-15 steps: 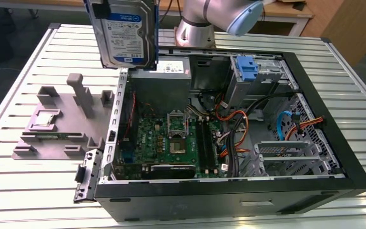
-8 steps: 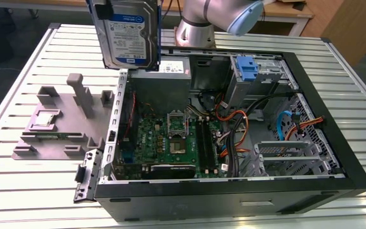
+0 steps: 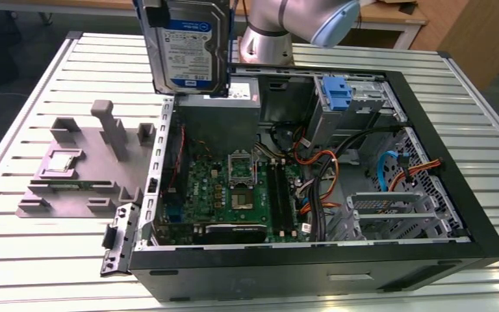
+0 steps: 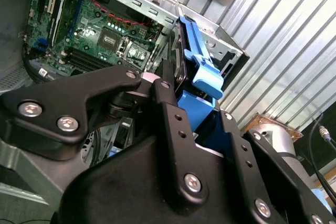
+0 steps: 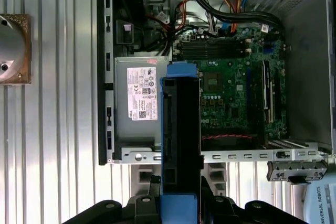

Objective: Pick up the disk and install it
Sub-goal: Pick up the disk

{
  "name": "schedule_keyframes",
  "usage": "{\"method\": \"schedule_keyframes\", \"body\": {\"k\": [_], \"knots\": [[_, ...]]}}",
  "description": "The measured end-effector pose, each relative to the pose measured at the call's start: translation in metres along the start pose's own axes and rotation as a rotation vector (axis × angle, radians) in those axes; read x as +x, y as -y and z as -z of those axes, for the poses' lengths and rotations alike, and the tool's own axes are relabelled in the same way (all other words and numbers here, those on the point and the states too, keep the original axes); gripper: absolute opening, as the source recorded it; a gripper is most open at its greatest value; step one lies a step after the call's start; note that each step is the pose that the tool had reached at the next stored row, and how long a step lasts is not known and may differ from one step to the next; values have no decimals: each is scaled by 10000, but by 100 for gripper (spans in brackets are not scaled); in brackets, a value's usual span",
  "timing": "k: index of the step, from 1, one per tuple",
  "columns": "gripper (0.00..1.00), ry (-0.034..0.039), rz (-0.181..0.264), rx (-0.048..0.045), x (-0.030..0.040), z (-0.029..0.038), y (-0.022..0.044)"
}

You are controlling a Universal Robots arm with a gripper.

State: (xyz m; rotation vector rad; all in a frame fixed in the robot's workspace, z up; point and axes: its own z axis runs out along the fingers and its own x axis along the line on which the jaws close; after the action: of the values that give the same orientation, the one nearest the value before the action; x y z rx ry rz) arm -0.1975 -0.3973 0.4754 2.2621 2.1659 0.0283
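Gripper [image 5: 178,205] squeezes disk [image 3: 189,49], holds it high in air. Disk hangs right under gripper, on end, long side up-down. Below it: grey power box [image 5: 137,100] in open computer case [image 3: 319,263] on counter [image 3: 41,260].

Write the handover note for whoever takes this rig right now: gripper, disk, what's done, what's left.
Gripper: shut on the disk, holding it upright by its blue caddy.
Disk: in the air over the open computer case, roughly above the power supply box.
Done: the pick-up.
Left: the install. The disk sits in no bay yet.
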Motion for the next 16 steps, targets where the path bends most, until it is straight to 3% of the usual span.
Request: {"method": "schedule_keyframes", "body": {"k": [11, 16], "knots": [[37, 0, 0, 0, 10, -5, -241], [37, -1, -1, 0, 12, -6, -275]]}}
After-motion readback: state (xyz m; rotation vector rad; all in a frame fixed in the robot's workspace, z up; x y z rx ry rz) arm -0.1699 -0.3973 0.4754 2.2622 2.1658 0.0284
